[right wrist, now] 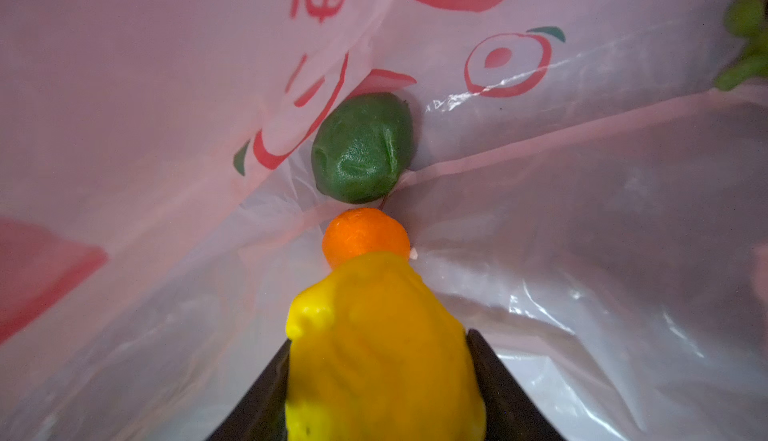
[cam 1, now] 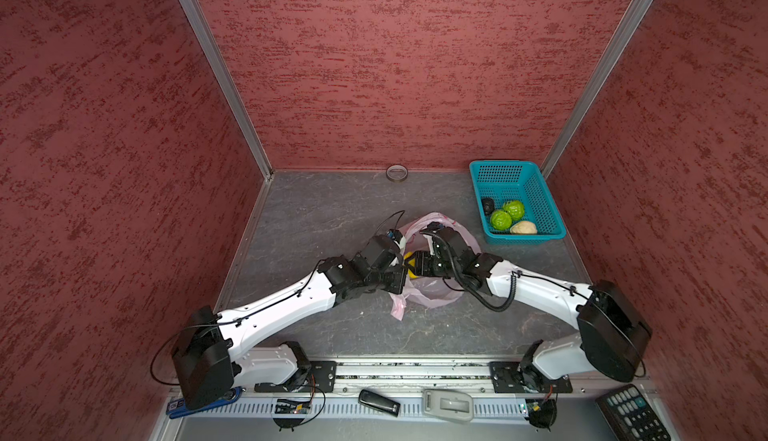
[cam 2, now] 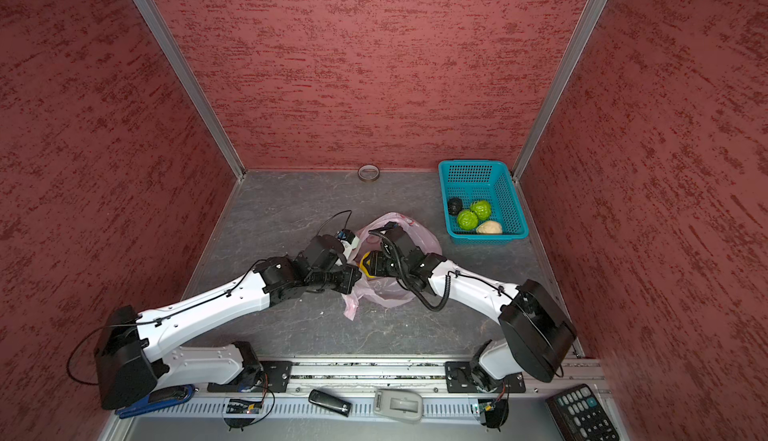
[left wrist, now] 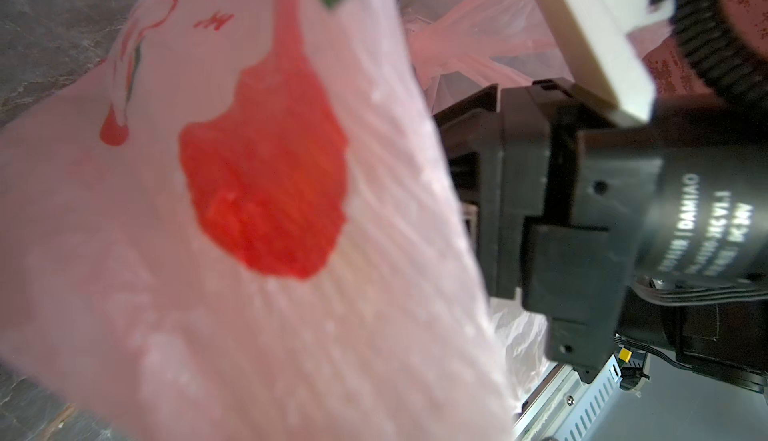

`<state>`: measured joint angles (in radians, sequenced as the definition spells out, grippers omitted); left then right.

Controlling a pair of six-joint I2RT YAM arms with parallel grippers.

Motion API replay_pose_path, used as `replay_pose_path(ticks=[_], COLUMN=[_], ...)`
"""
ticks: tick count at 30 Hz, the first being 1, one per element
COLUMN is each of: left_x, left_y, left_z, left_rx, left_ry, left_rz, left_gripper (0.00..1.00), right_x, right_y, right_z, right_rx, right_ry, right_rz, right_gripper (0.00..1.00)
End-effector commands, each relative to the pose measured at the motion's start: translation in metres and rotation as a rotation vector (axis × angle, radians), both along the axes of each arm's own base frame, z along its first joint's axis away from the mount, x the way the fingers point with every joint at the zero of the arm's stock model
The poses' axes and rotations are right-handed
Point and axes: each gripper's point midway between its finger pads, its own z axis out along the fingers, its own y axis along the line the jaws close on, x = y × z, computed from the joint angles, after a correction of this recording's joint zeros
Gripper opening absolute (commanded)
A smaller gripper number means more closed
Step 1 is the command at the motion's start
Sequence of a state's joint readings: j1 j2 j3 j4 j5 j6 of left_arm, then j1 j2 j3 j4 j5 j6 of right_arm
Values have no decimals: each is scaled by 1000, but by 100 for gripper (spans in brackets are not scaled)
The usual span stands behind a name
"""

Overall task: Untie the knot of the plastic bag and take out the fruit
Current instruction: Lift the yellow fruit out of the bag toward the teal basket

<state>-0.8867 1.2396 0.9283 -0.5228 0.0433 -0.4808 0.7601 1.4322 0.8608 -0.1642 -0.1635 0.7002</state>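
**Overhead and wrist views of a two-arm cell.** The pale pink plastic bag (cam 1: 432, 295) is seen lying near the middle of the grey table (cam 1: 324, 210), between the two arms, with its mouth open. It is shown in both top views (cam 2: 386, 293).

The left gripper (cam 1: 402, 275) is closed on the bag's rim. In the left wrist view the red-printed film is drawn taut across the picture, and the fingers are hidden behind it.

The right gripper (right wrist: 378, 337) is reached into the bag's mouth and is clamped on a yellow fruit (right wrist: 382, 360), which is pressed between the two black fingers (right wrist: 494, 376). A part of this fruit is also visible in a top view (cam 1: 409, 258).

Beyond it, an orange fruit (right wrist: 365, 235) and a dark green fruit (right wrist: 363, 148) are seen resting on the bag's inner film. The orange one lies just past the yellow one. Whether these three touch cannot be told.

A teal perforated basket (cam 1: 536, 198) is placed at the far right corner of the table, a short way from the bag. Four fruits are held in it, grouped at its near end:
- two bright green bumpy fruits (cam 1: 514, 209)
- a beige fruit (cam 1: 523, 228)
- a blackish fruit (cam 1: 487, 206)

A roll of tape (cam 1: 397, 173) is seen against the back wall.
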Motion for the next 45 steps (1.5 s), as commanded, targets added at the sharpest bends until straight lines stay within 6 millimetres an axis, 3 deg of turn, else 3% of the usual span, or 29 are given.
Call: replay_pose_path(ticks=[1, 9, 14, 21, 27, 34, 45], left_x=[2, 1, 0, -6, -16, -35, -69], left_y=[8, 8, 9, 10, 6, 9, 22], left_z=[1, 1, 1, 0, 2, 1, -3], left_rx=[9, 2, 4, -5, -38, -54, -67], left_ry=[-17, -14, -10, 13, 31, 67, 124], left_rz=[9, -1, -8, -25, -65, -106, -149], left_gripper=[0, 0, 0, 0, 0, 0, 0], right_x=[-5, -14, -17, -3, 30, 79, 147], right_y=[1, -13, -26, -54, -97, -166, -250], right_z=[33, 61, 91, 134, 154, 161, 137], right_rx=[36, 45, 50, 110, 88, 32, -39], right_ry=[-21, -29, -63, -122, -193, -298, -345], right_rz=[4, -24, -59, -140, -258, -454, -650], right_gripper=[50, 49, 49, 48, 48, 48, 48])
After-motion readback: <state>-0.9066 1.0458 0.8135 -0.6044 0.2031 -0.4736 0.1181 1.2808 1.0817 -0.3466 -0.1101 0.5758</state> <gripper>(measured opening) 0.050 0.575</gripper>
